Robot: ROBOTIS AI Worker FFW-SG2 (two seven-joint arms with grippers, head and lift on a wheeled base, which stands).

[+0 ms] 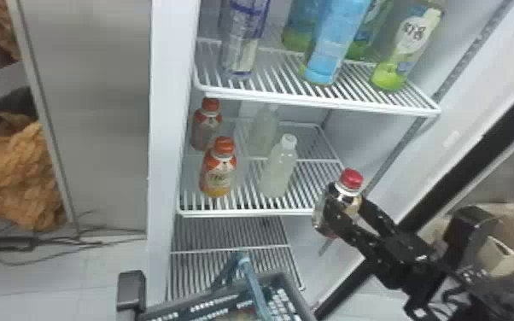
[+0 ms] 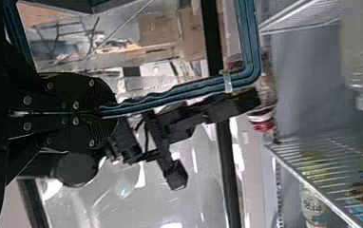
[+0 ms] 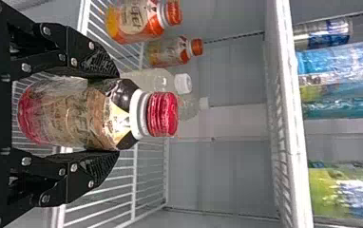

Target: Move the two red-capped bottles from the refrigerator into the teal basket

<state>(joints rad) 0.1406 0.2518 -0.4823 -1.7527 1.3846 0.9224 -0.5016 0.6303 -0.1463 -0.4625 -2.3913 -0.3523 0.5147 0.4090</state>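
Well, right claw clamped on red-capped bottle, tan-and-black label; left claw on teal basket handle.

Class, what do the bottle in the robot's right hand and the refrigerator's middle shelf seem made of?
Bottle: probably clear, glossy plastic, being see-through with bright glints. Middle shelf: apparently white-coated metal, judging by its thin bars.
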